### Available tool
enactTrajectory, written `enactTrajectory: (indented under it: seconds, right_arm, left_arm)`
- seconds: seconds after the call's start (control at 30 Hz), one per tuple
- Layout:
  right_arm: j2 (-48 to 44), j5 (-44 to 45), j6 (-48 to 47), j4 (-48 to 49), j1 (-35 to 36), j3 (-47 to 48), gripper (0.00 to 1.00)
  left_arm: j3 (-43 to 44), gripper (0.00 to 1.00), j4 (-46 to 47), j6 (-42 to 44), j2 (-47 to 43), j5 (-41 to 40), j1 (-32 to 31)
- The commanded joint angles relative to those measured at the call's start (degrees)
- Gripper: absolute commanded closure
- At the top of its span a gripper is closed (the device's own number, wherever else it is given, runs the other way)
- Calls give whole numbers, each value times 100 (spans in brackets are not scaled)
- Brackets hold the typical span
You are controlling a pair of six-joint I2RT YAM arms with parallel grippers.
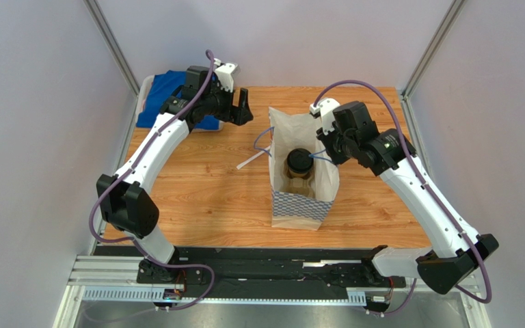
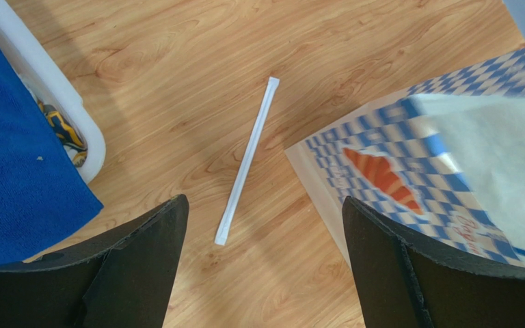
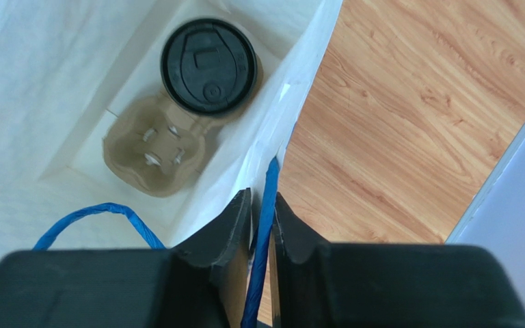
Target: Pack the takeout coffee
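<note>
1. Grey walls are boxing in the wooden table (image 1: 197, 191) in the top view. I am seeing the paper bag (image 1: 299, 210) standing open mid-table, and the takeout coffee (image 1: 299, 160) is sitting upright inside it, in the pulp carrier (image 1: 298, 183). The right gripper (image 1: 328, 152) is hanging at the bag's rim, with the cup just to its left and below it. The left gripper (image 1: 243, 109) is hovering well apart from the bag, beside a blue cloth (image 1: 166, 89). I am judging the packing of the cup as done.
2. From the left wrist, the left gripper (image 2: 265, 203) is standing wide apart and gripping nothing. A wrapped straw (image 2: 248, 157) is lying on the wood below and ahead of the fingers. The paper bag (image 2: 409, 171) is just to their right and the blue cloth (image 2: 12, 171) to their left. Since the straw is lying outside the bag, I am treating it as possibly left to pack.
3. From the right wrist, the right gripper (image 3: 262, 201) is showing its fingers nearly together, with the bag's blue handle (image 3: 270, 178) running between them. I cannot tell whether they are pinching it. The takeout coffee (image 3: 208, 65) is sitting down inside the bag, ahead and left of the fingertips, in one pocket of the pulp carrier (image 3: 156, 150). What I am expecting to remain is letting the handle go and backing away.
</note>
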Motion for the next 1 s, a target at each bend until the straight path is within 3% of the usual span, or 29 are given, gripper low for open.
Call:
enactTrajectory:
  seconds: [0.0, 0.1, 0.23, 0.4, 0.53, 0.97]
  right_arm:
    - [109, -332, 130, -145, -247, 417, 78]
    - [197, -525, 183, -224, -449, 531, 76]
    - [285, -772, 227, -313, -634, 690, 63]
    - [303, -966, 306, -339, -687, 769, 58]
    - [329, -975, 376, -339, -748, 822, 41]
    - [329, -1089, 718, -260, -1056, 910, 28]
  left_arm:
    - [60, 9, -12, -53, -11, 69, 37]
    - [60, 9, -12, -35, 25, 69, 37]
    - [25, 9, -29, -35, 60, 104, 28]
    - [-2, 9, -21, -18, 69, 131, 45]
    - [-28, 9, -21, -9, 69, 148, 45]
    - [-72, 9, -56, -27, 69, 245, 45]
